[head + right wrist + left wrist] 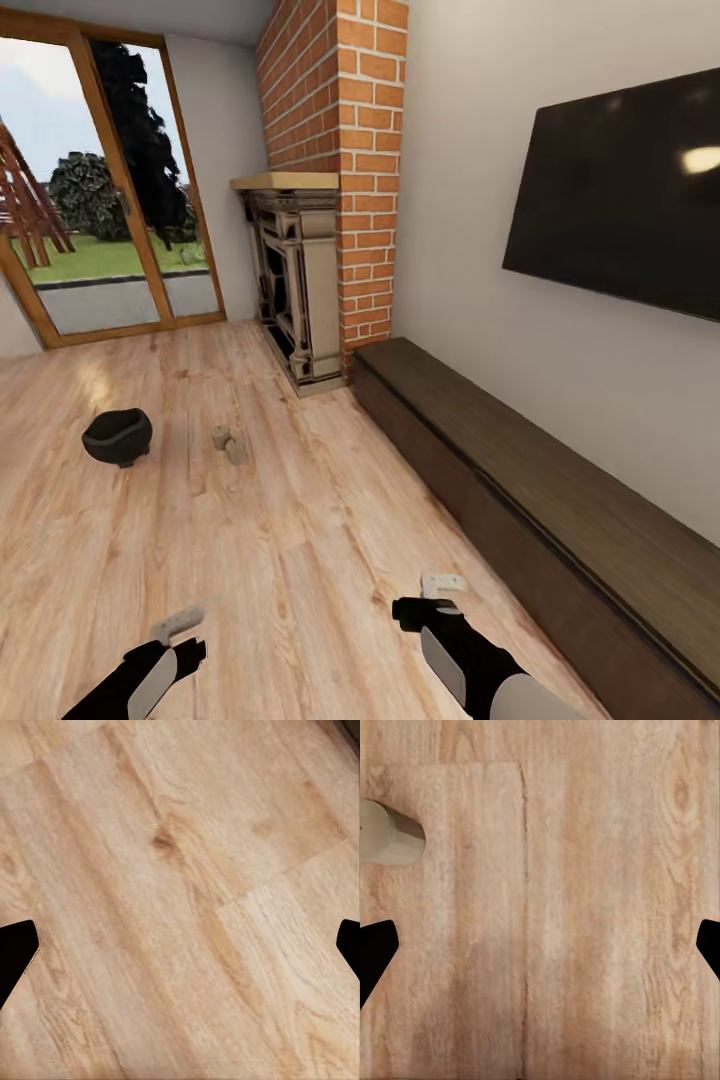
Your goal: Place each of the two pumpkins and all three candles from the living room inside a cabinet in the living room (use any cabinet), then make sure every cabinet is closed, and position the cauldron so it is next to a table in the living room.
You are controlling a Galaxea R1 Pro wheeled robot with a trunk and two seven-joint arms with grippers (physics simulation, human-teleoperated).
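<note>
Cauldron (118, 436) sits upright on the plank floor (300, 560), mouth facing up, round so no real long axis; dark inside. Just to its right, apart from it, two small tan cylinders, prob. candles (228, 444), touching or nearly; too small to tell whether they stand or lie. Cabinet (540, 510) runs along the right wall under the TV (620, 195), long axis from the brick fireplace (315, 270) toward the camera; fronts look shut, near end cut off by the frame.

Cauldron is well ahead of the left gripper (540, 952), further left than it; cabinet is just right of the right gripper (180, 952). Both hang over bare floor. Wrist views: both grippers spread wide, fingertips at the frame edges, nothing between. A pale rounded object (390, 832) at the left wrist view's edge, cut off, can't ID.
</note>
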